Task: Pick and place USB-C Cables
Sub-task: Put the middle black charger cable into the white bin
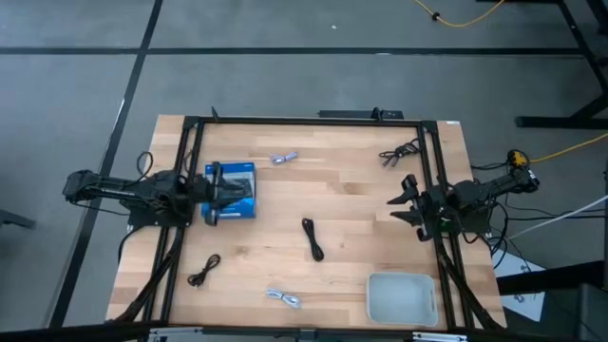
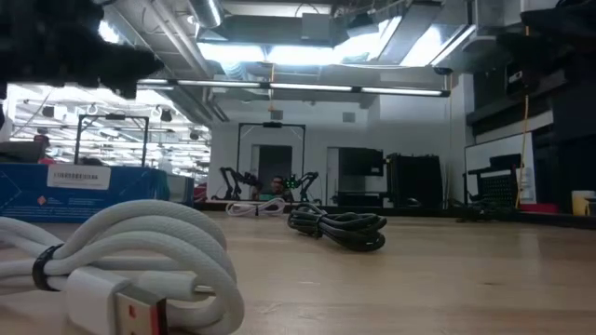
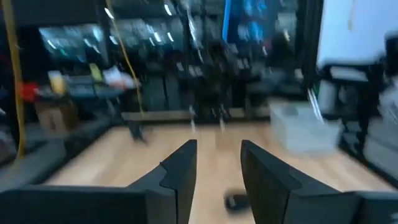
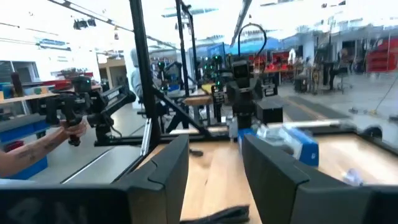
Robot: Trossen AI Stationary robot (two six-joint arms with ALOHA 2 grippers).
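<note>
Five small cable bundles lie on the wooden table. In the high view there is a pale one (image 1: 284, 159) near the far edge, a black one (image 1: 399, 152) at the far right, a black one (image 1: 313, 237) in the middle, a black one (image 1: 203, 271) at the near left, and a pale one (image 1: 283, 297) at the near edge. The low view shows the near pale bundle (image 2: 121, 270) close up and the middle black one (image 2: 340, 228) behind it. My left gripper (image 1: 228, 195) hangs open above the blue box (image 1: 237, 190). My right gripper (image 1: 401, 199) is open at the table's right side, above bare wood.
A pale grey tray (image 1: 401, 296) sits at the near right corner. The blue box (image 2: 84, 191) stands on the table's left half. A black frame (image 1: 304, 122) runs along the table's far edge and both sides. Bare wood lies between the bundles. A person's hand (image 4: 68, 134) shows beyond the table.
</note>
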